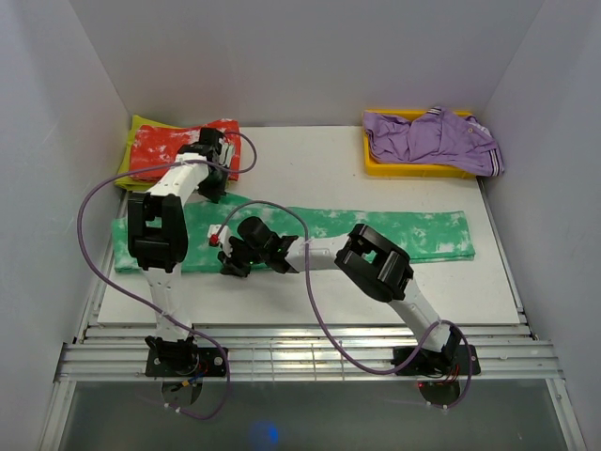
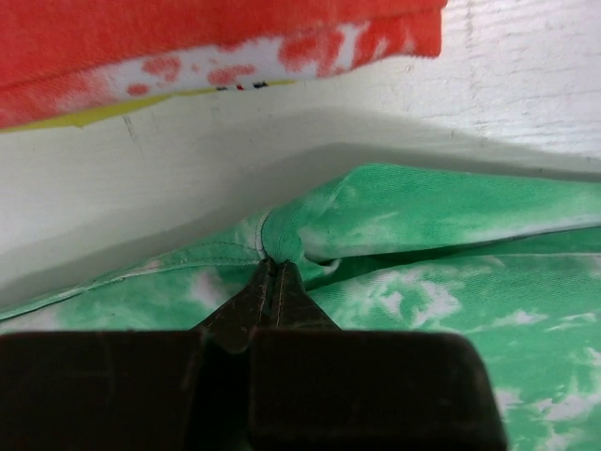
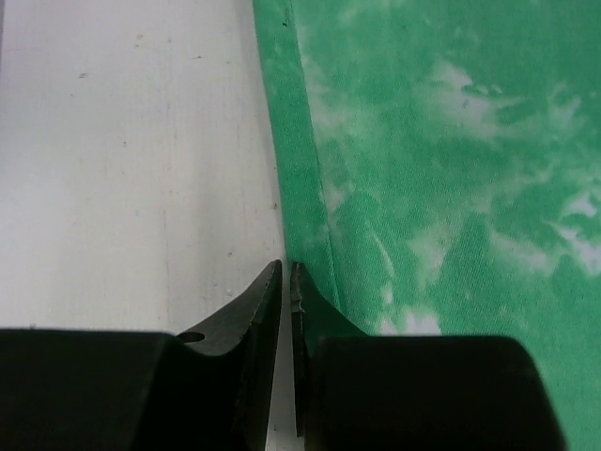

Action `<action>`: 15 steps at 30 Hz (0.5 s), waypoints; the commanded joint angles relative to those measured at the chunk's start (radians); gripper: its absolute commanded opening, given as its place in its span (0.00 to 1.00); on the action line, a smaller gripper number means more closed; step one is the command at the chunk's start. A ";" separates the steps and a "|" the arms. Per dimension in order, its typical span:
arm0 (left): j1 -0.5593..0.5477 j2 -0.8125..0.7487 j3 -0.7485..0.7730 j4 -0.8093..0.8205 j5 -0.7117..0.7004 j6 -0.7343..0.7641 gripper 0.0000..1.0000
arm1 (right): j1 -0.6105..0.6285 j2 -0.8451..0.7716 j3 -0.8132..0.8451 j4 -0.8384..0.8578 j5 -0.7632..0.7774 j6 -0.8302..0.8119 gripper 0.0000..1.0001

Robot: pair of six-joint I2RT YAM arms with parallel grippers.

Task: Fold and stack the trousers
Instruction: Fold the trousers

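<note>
The green, white-blotched trousers (image 1: 413, 235) lie stretched out flat across the middle of the white table. My left gripper (image 1: 211, 188) is at their far edge near the left end. In the left wrist view the left gripper (image 2: 272, 268) is shut on a small bunched pinch of the trousers (image 2: 451, 244). My right gripper (image 1: 228, 254) sits low at their near edge. In the right wrist view the right gripper (image 3: 286, 266) is all but shut right at the hem of the trousers (image 3: 451, 141). One finger is over cloth and the other over bare table, and only a white sliver shows between them.
A folded red-and-white garment (image 1: 178, 146) lies on yellow cloth at the back left, just beyond the left gripper, and also shows in the left wrist view (image 2: 188, 38). At the back right, a yellow tray (image 1: 413, 171) holds a purple garment (image 1: 437, 136). White walls close in both sides.
</note>
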 commanded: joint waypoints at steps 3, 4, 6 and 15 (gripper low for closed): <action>0.011 0.035 0.126 -0.011 0.024 0.003 0.00 | -0.019 -0.025 -0.045 0.019 -0.021 0.067 0.14; 0.009 0.040 0.137 -0.017 0.031 0.001 0.00 | -0.025 -0.074 -0.069 0.057 -0.049 0.089 0.14; 0.009 0.049 0.148 -0.029 0.048 -0.005 0.00 | -0.031 -0.124 -0.126 0.160 -0.081 0.124 0.16; 0.011 0.051 0.114 -0.028 0.056 -0.014 0.00 | -0.062 -0.090 0.002 0.239 -0.004 0.290 0.19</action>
